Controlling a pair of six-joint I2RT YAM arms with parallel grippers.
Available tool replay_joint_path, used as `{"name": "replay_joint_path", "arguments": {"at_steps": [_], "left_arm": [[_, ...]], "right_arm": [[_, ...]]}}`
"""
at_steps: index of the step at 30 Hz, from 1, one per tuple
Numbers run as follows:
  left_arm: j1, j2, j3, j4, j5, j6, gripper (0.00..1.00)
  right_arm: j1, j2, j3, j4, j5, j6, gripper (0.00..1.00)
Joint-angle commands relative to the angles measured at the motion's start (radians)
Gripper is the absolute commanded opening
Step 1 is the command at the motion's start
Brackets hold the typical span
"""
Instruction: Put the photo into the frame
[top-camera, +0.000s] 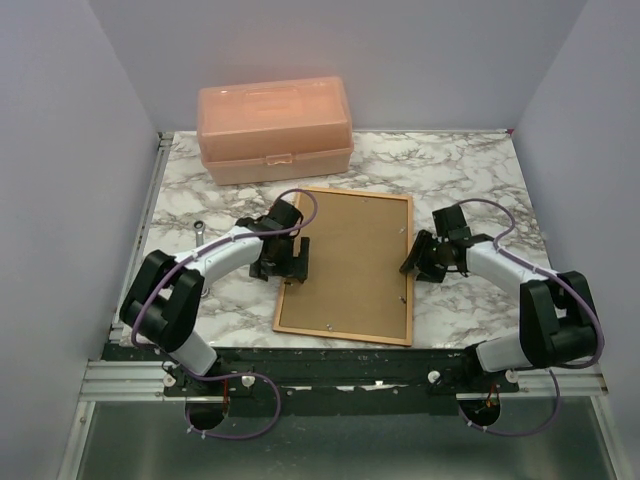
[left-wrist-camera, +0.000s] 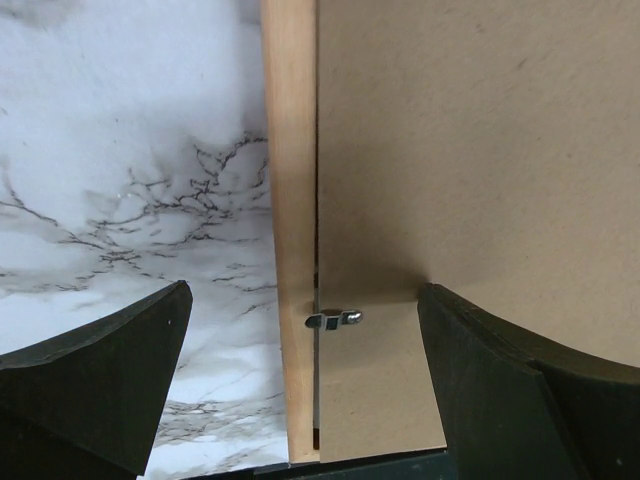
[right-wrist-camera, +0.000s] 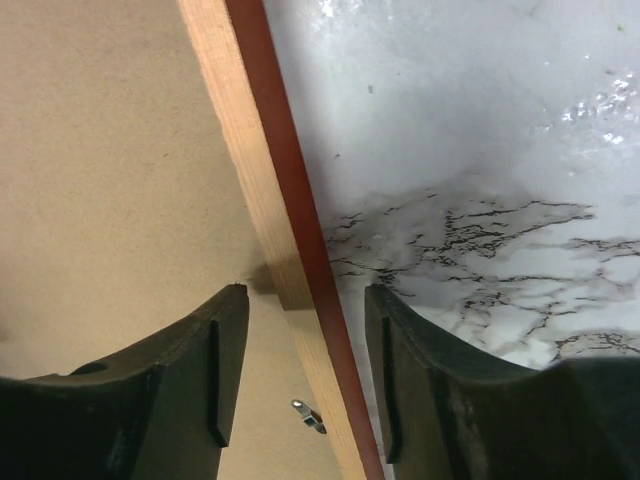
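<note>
The frame lies back-up on the marble table, its pale tan rail around a brown backing board. The photo is hidden. My left gripper is open wide astride the frame's left rail, one finger over the marble and one over the board, with a metal turn clip between them. My right gripper straddles the right rail, open, with a gap on each side of the wood. The rail's reddish-brown side shows there, and another clip sits below.
A peach plastic box stands at the back left, just beyond the frame's far edge. A small metal tool lies on the table by the left arm. Grey walls close in left, right and back.
</note>
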Motion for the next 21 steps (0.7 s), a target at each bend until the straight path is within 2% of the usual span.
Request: {"name": "replay_joint_path", "arguments": {"at_steps": [1,7,9,11,15,17,21], "left_arm": [[0.073,-0.104,-0.094,0.094,0.188,-0.009,0.97],[0.21,-0.211,-0.237,0.216,0.413,-0.013,0.96],[0.251,-0.231,-0.265,0.25,0.469,-0.027,0.95],[0.261,-0.227,-0.268,0.268,0.519,-0.036,0.94],[0.261,-0.201,-0.277,0.28,0.513,-0.038,0.89],[0.261,-0.183,-0.29,0.3,0.51,-0.04,0.84],[0.261,-0.149,-0.327,0.357,0.536,-0.073,0.68]], "right_arm": [[-0.002,-0.044,0.019,-0.05,0.015,-0.022,0.64],[-0.001,-0.155,0.09,-0.136,0.002,-0.053,0.92],[-0.002,-0.174,0.109,-0.156,0.002,-0.056,0.96],[-0.001,-0.176,0.123,-0.168,-0.008,-0.055,0.97],[-0.001,-0.161,0.138,-0.176,-0.03,-0.047,0.97],[0.003,-0.167,0.144,-0.176,-0.044,-0.045,0.97],[0.02,-0.181,0.153,-0.193,-0.066,-0.042,0.97]]}}
